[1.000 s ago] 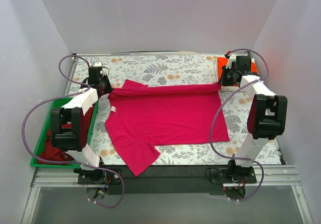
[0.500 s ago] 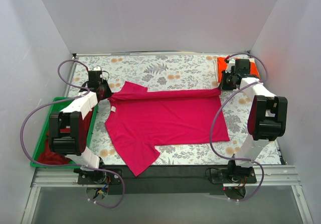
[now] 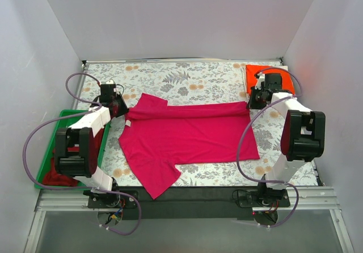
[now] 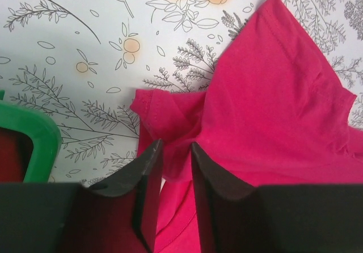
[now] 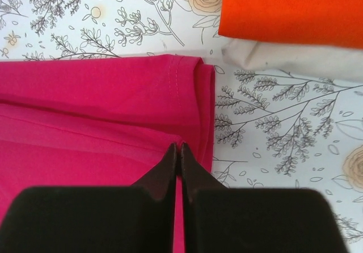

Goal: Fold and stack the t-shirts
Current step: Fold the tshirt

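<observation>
One magenta-pink t-shirt (image 3: 187, 136) lies flat mid-desk (image 3: 187, 80), soft cotton, its far edge folded into a smooth band. We find the left tool (image 4: 176, 146) slightly spread astride bunched collar cloth. The right tool (image 5: 179, 147) is pressed together, pinching the stitched hem corner near a folded orange-red t-shirt (image 5: 289, 9).

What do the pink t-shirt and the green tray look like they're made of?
The pink t-shirt looks like soft knit cotton or a similar jersey, matte: it drapes in loose folds and shows stitched hems. The green tray looks like moulded plastic, smooth and slightly glossy, with a rounded rim.
</observation>
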`<state>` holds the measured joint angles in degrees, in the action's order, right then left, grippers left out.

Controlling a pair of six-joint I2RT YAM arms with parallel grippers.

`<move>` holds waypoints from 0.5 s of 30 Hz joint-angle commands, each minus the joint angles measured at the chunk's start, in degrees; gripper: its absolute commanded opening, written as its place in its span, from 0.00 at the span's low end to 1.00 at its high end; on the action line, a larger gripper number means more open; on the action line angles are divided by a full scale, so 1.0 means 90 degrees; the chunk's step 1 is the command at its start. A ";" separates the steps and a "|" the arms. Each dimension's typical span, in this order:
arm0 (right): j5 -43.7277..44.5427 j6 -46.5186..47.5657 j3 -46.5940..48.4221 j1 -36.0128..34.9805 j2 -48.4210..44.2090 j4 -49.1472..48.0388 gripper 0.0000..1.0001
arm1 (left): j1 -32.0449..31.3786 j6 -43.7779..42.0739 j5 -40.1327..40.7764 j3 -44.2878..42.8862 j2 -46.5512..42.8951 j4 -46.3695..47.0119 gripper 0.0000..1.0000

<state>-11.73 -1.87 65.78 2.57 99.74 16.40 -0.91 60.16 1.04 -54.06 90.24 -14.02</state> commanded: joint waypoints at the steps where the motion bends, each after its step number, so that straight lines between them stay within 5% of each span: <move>1: 0.0043 -0.0231 -0.0024 0.0047 -0.0008 -0.0143 0.10 | 0.0013 0.0141 -0.0105 -0.0067 -0.0065 0.0015 0.28; 6: -0.0123 -0.0563 -0.0043 -0.0012 -0.0564 -0.0094 0.46 | 0.0013 0.0375 0.0002 -0.0184 -0.0757 -0.0102 0.73; 9: -0.0152 -0.0642 0.0006 -0.0148 -0.0848 -0.0104 0.55 | 0.0003 0.0289 0.0031 -0.0369 -0.0983 -0.0102 0.83; 15: -0.0863 -0.0759 0.0249 -0.0685 -0.0751 -0.0289 0.56 | -0.0191 -0.0170 -0.0379 -0.1062 -0.0262 0.0015 0.84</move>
<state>-14.70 -7.62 65.71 -0.30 92.58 15.73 -1.28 61.41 -0.30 -60.62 85.60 -14.55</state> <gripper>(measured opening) 0.563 0.842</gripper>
